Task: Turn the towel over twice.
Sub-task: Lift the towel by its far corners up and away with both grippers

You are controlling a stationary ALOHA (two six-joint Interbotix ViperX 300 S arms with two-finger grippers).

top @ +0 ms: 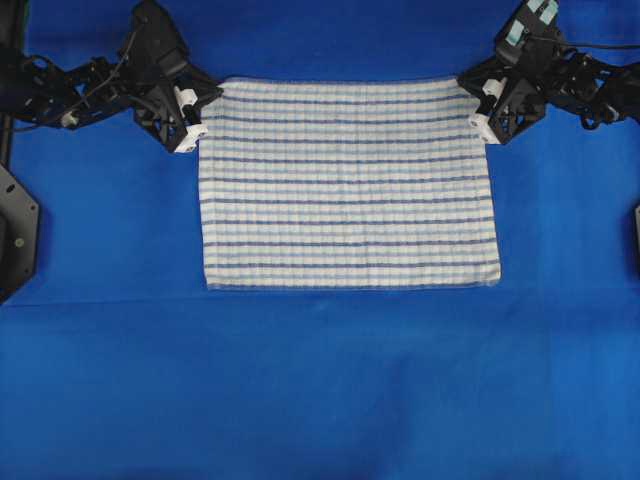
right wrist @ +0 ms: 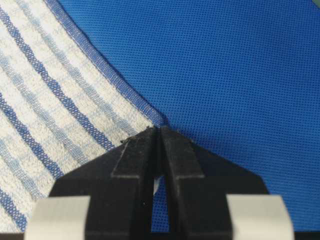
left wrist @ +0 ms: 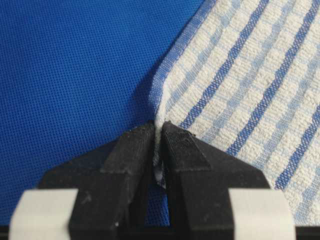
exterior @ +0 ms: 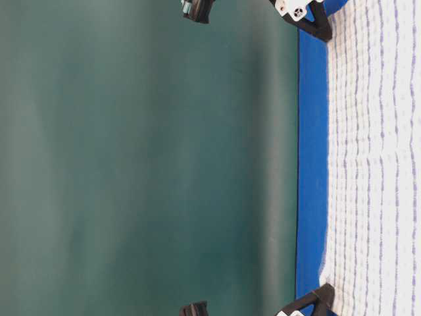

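Overhead view gives you one towel flat on the blue surface between two sets of fingers, the left gripper and right gripper each clenched on a far corner.

Striped towel on blue table cover

left claw pinched closed, right claw likewise

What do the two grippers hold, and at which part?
Each holds the towel by a far corner: left gripper one, right gripper the other.
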